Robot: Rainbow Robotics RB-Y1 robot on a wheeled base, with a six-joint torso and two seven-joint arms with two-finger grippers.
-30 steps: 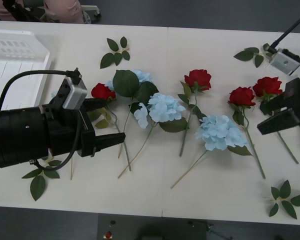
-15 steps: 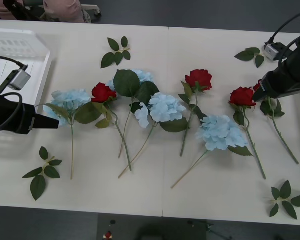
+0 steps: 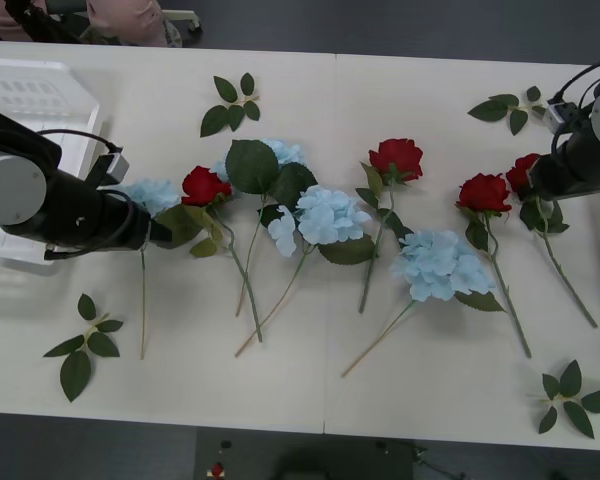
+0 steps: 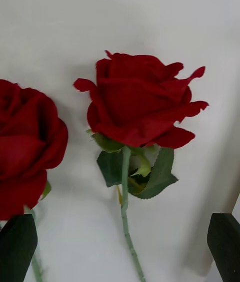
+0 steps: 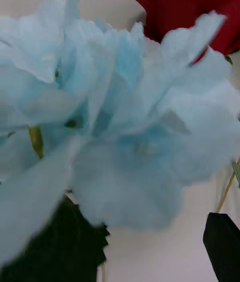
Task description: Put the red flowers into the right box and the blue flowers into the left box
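No writing is readable anywhere. On a white table (image 3: pixel 280 380), the left gripper (image 5: pixel 120 262), fingers apart, sits over the fluffy pale blue hydrangea (image 3: pixel 152 193) beside the left box (image 3: pixel 40 110). The right gripper (image 4: pixel 122 249), fingers apart, hovers over the deep red rose (image 4: pixel 142 99) farthest from that box.

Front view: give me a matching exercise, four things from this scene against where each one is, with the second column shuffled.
1. left gripper
2. right gripper
3. left box
4. middle red rose

A. at the far-right red rose
B. far-left edge of the table
C. mid-table, untouched
D. at the far-left blue hydrangea

Pairs: 1-D, 2-A, 3-B, 4-C
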